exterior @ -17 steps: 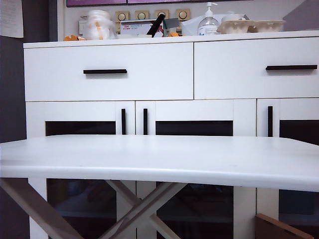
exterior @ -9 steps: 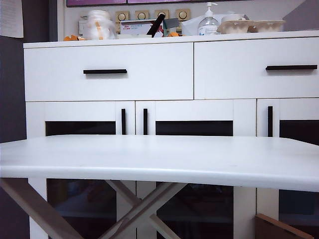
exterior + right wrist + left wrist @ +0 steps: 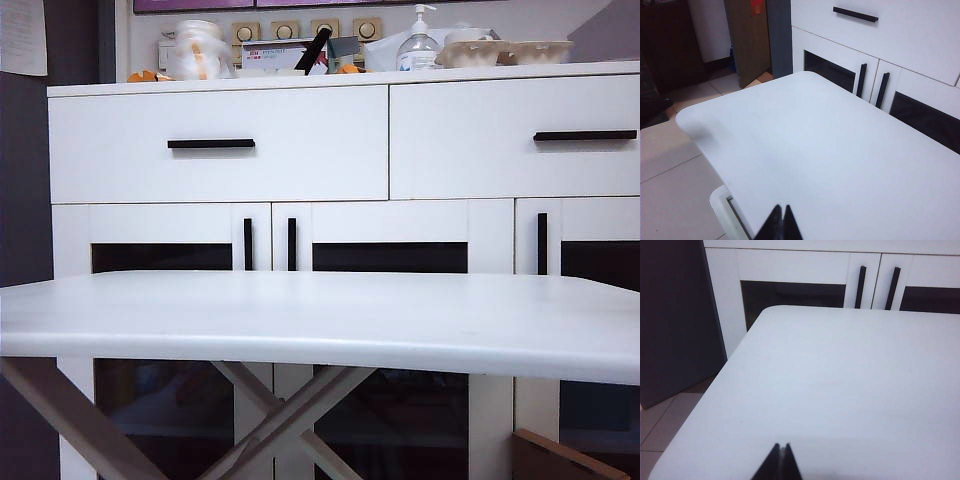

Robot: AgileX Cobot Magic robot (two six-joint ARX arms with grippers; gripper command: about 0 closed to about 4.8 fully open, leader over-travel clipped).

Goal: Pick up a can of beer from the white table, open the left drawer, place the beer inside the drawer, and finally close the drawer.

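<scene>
Left gripper pressed together, right gripper likewise, over smooth round-cornered white table.

This looks like a lived-in room of a home, or a test room furnished as one. A white sideboard with two wide drawers and glass-fronted doors stands behind a white table on crossed wooden legs, and its top is cluttered with a pump bottle, egg cartons and small boxes. Tiled floor and a wooden door show beside the table.
</scene>
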